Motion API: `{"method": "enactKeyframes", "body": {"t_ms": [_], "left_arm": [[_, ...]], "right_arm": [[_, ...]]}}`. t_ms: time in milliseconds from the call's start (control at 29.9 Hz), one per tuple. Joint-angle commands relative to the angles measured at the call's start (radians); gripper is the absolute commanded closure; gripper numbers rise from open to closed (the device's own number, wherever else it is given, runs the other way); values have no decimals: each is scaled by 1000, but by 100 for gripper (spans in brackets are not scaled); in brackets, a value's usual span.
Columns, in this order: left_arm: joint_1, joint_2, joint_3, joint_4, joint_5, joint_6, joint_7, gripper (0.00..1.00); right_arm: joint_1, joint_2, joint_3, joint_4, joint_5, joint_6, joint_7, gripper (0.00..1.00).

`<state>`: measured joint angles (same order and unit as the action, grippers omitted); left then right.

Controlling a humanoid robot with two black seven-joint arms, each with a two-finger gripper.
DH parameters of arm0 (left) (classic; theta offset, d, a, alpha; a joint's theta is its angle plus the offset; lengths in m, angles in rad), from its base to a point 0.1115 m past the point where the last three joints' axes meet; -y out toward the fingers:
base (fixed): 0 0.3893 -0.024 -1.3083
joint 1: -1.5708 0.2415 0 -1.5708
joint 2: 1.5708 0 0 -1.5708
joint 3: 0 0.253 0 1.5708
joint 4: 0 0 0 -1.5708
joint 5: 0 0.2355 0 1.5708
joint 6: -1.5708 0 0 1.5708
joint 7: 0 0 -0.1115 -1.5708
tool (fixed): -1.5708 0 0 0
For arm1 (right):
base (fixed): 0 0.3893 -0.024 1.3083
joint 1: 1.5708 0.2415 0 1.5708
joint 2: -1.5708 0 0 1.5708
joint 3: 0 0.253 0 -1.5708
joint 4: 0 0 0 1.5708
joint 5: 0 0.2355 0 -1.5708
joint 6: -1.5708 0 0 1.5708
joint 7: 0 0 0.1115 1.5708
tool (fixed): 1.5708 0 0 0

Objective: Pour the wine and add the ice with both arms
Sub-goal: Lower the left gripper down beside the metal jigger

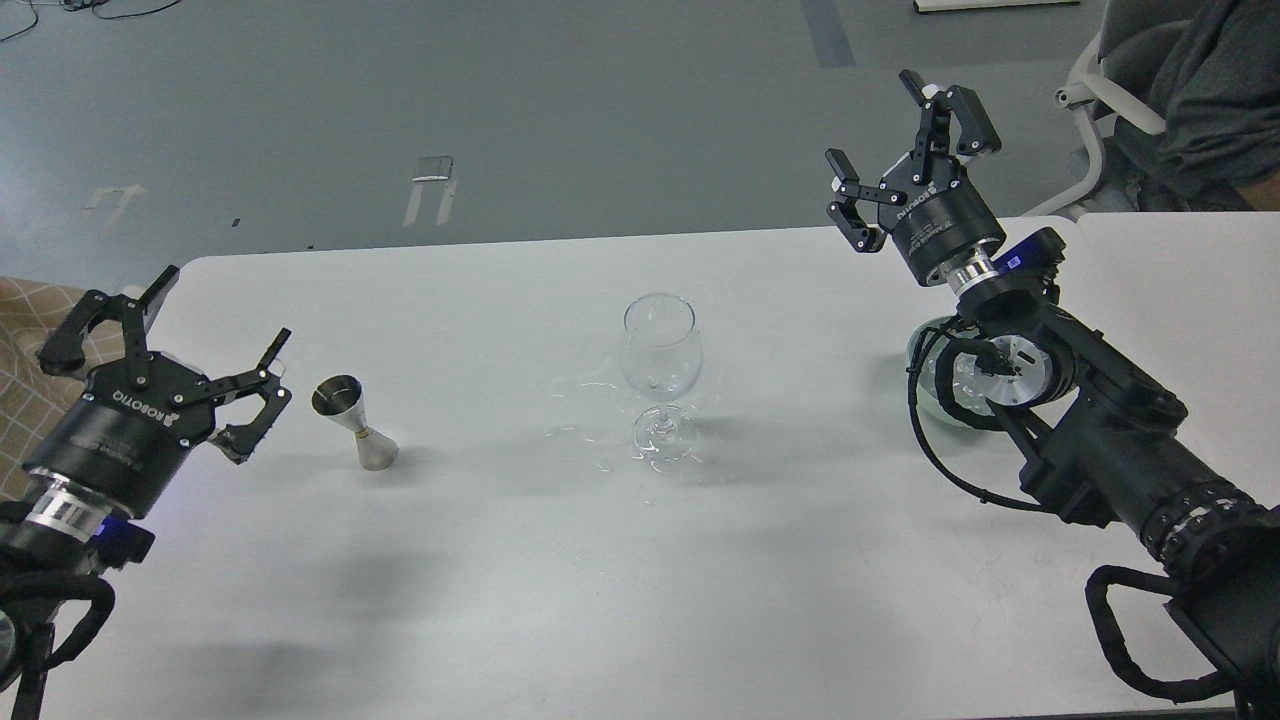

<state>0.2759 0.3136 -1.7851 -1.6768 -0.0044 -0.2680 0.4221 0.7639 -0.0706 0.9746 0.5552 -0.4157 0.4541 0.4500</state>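
A clear stemmed wine glass stands upright and empty at the middle of the white table. A small steel jigger stands to its left. My left gripper is open and empty, raised over the table's left edge, just left of the jigger. My right gripper is open and empty, raised above the table's far right. A pale green bowl with glassy ice in it sits behind my right arm, mostly hidden by it.
Small drops or splashes of liquid lie on the table around the glass's foot. A checked cloth is at the left edge. A seated person on a chair is at the far right, beyond the table.
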Motion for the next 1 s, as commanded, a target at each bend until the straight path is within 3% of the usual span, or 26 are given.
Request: {"method": "enactKeyframes", "body": {"t_ms": [0, 234, 635, 969], "left_arm": [[74, -45, -2, 0, -3, -10, 3, 6], [97, -187, 15, 60, 7, -13, 67, 4], [-4, -220, 55, 270, 12, -13, 55, 3], [-113, -243, 62, 370, 50, -10, 35, 3]], "right_arm": [[2, 0, -1, -1, 0, 0, -1, 0], [3, 0, -2, -1, -2, -2, -1, 0], [0, -5, -2, -1, -2, -3, -1, 0], [-3, -9, -2, -1, -2, -5, -1, 0]]}}
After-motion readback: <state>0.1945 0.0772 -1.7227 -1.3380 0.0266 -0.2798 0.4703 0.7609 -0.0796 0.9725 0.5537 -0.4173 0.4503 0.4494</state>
